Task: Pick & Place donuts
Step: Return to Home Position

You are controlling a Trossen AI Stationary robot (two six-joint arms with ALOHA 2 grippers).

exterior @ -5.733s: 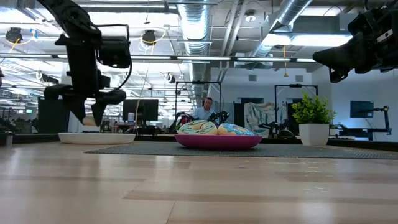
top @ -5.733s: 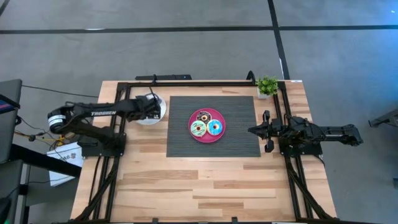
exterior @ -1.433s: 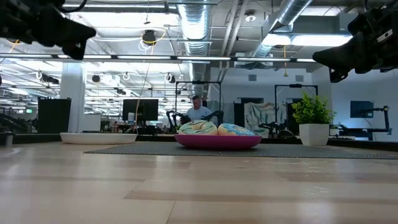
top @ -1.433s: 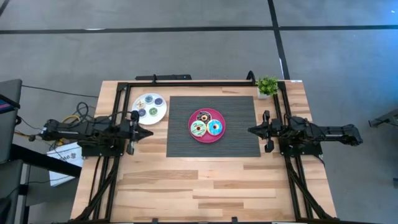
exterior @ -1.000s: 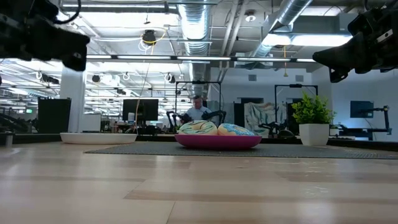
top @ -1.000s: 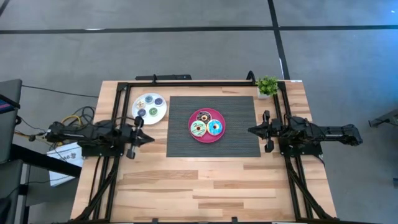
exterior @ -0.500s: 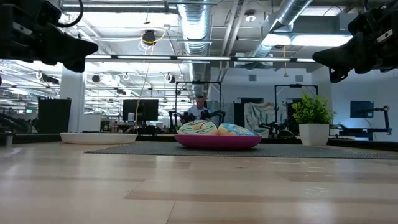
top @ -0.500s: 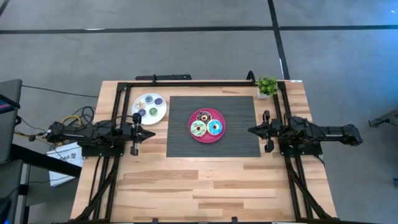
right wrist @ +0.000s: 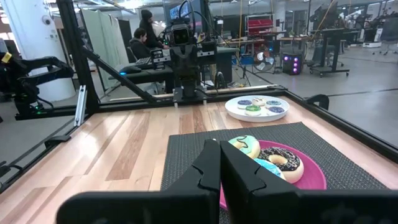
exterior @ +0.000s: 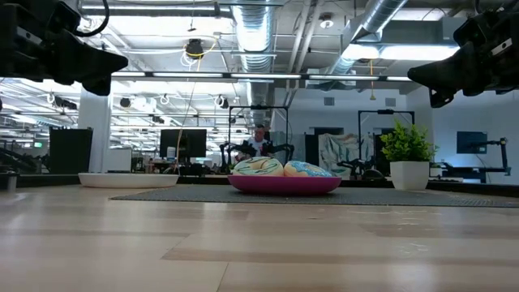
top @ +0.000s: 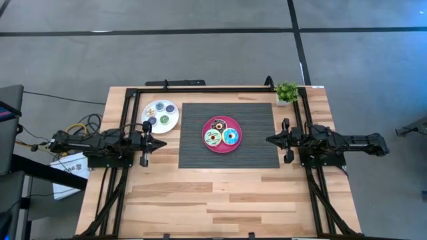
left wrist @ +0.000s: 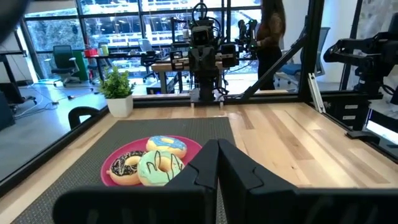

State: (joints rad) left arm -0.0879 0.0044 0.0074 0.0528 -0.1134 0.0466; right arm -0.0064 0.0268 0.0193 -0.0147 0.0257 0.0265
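Three larger donuts lie on the pink plate (top: pixel 222 148) in the middle of the dark mat: chocolate-brown (top: pixel 218 125), pale green (top: pixel 212 138) and light blue (top: pixel 231 137). Several tiny donuts (top: pixel 160 115) sit on the white plate (top: pixel 175 119) near the table's far left. My left gripper (top: pixel 162 142) is shut at the left side, pointing toward the mat; its closed fingers (left wrist: pixel 217 155) face the pink plate (left wrist: pixel 112 163). My right gripper (top: pixel 268 139) is shut at the right side, level above the mat's right edge, its fingers (right wrist: pixel 219 155) facing the donuts (right wrist: pixel 267 157).
A dark ribbed mat (top: pixel 257 153) covers the table's middle. A small potted plant (top: pixel 287 92) stands at the far right corner. Black frame rails (top: pixel 200 89) run along the far and side edges. Bare wood (top: pixel 220 200) lies toward the near edge. A person shows in the room beyond (exterior: pixel 259 138).
My left gripper has risen and drawn back from over the white plate to the table's left side, closing shut, and has kept still since. The tiny donut it held now lies on the white plate; the larger donuts, the plates and my right arm have not moved.
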